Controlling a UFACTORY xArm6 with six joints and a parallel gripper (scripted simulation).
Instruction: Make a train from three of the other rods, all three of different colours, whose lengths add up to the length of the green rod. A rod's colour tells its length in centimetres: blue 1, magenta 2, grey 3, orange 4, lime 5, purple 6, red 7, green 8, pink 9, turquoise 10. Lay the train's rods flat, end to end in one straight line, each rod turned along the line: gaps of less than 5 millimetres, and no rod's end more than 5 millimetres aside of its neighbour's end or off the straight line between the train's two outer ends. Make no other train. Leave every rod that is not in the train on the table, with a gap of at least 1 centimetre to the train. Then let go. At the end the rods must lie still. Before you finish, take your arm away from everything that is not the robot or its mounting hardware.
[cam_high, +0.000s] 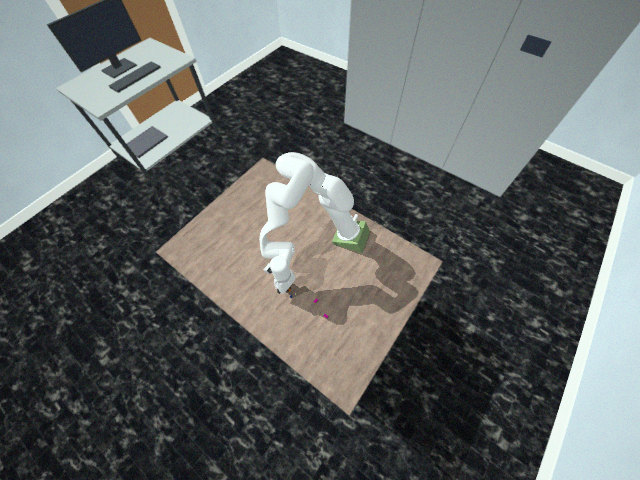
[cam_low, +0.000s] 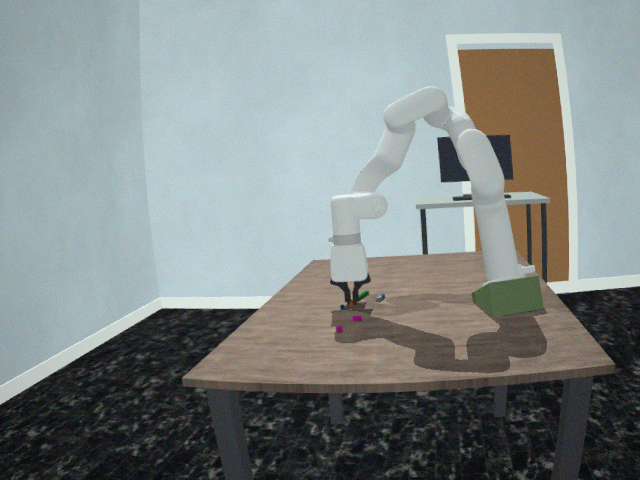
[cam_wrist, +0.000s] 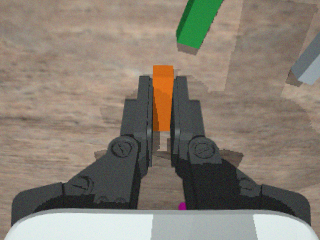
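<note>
My gripper (cam_wrist: 162, 95) points straight down at the table and is shut on the orange rod (cam_wrist: 163, 96), which lies along the fingers in the wrist view. The gripper also shows in the exterior view (cam_low: 350, 301), with the orange rod (cam_low: 351, 302) at its tips. The green rod (cam_wrist: 207, 2) lies just beyond the fingertips, slanting up to the right; it also shows in the exterior view (cam_low: 363, 295). A grey rod (cam_wrist: 308, 62) lies at the right edge. Two magenta rods (cam_low: 356, 318) (cam_low: 339, 328) lie nearer the table's front. A small blue rod (cam_low: 342, 306) lies left of the gripper.
The arm's green base block (cam_low: 507, 295) stands at the table's right back. The arm's shadow covers the table between the base and the rods. A desk with a monitor (cam_low: 478, 198) stands behind the table.
</note>
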